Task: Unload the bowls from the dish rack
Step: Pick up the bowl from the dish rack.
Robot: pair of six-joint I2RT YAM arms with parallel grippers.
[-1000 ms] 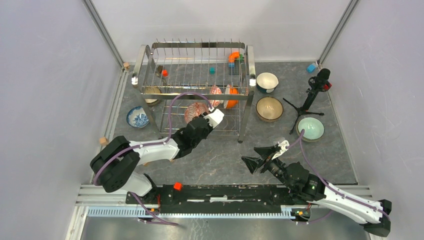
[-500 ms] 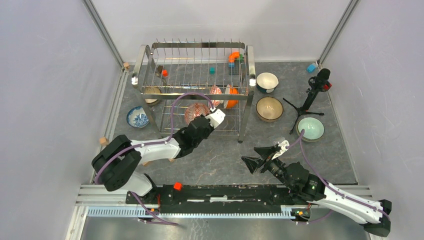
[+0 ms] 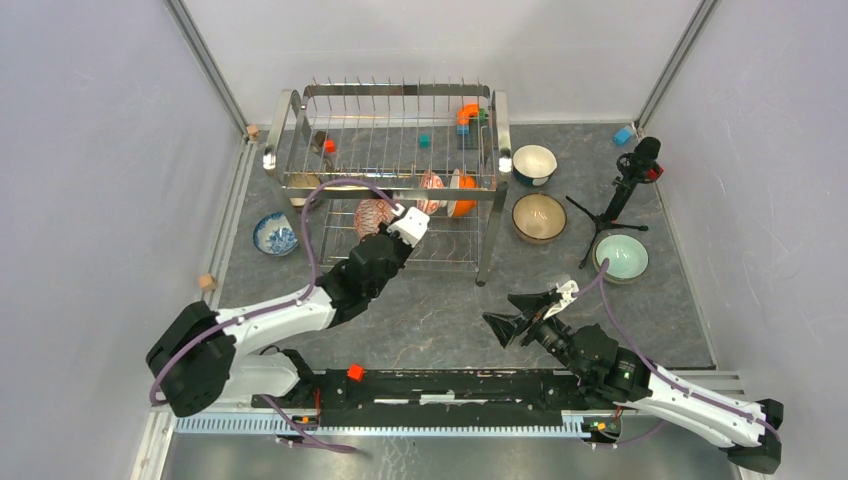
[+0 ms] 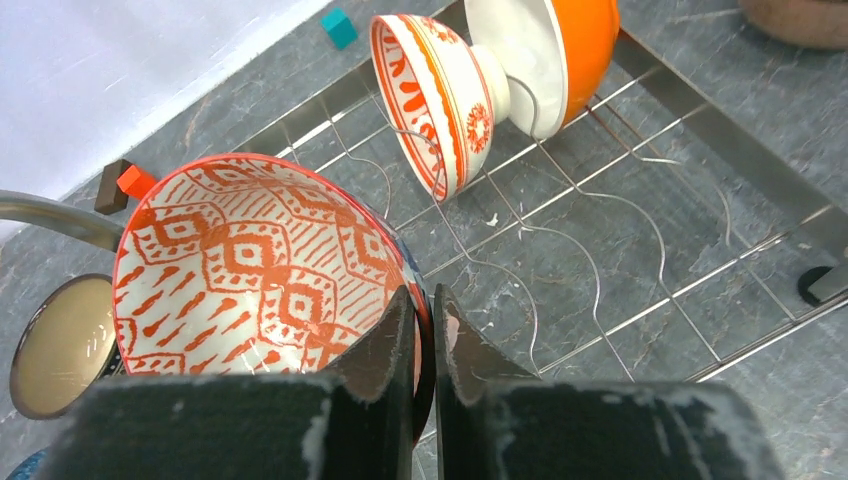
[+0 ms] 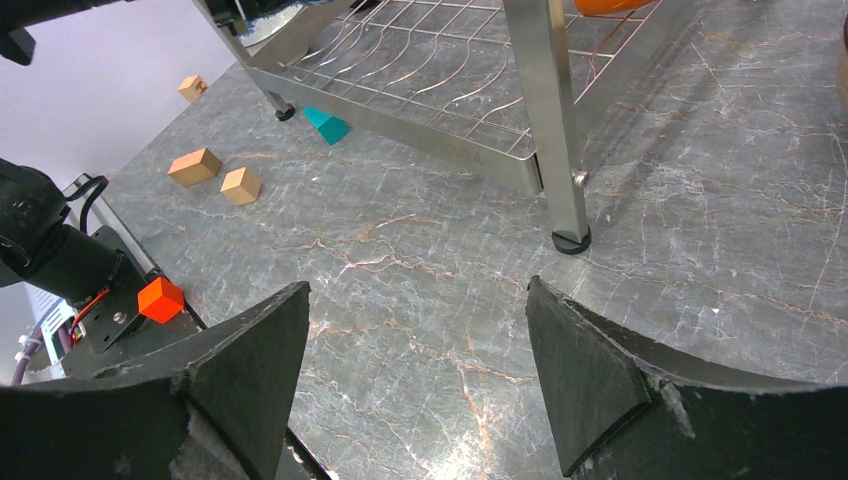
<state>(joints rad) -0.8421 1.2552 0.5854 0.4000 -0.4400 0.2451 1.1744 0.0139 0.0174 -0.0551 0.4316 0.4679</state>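
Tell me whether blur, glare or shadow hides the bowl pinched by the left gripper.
Left wrist: red-patterned ceramic bowl sharp, evenly lit; left gripper soft-edged. Top external: even light, faint glints on the chrome wire dish rack. Right wrist: right gripper soft, grey marble table crisp.

Surface (image 3: 430,310): dark grey, marbled, pale veins.
Dish rack (image 3: 390,187): chrome.
Red-lattice bowl (image 4: 250,270): white inside, orange-red diamonds and hatching.
Banded bowl (image 4: 425,90): white, orange-red bands and motifs.
Orange bowl (image 4: 585,40): orange outside, white inside.
Near left edge of surface: blue-patterned bowl (image 3: 274,235), blue on white.
Toward right edge: teal bowl (image 3: 534,163), white inside; brown bowl (image 3: 539,217), speckled tan inside; pale green bowl (image 3: 621,256).
Left pincer (image 4: 425,300), right pincer (image 5: 415,288): black, whitish scuffs.
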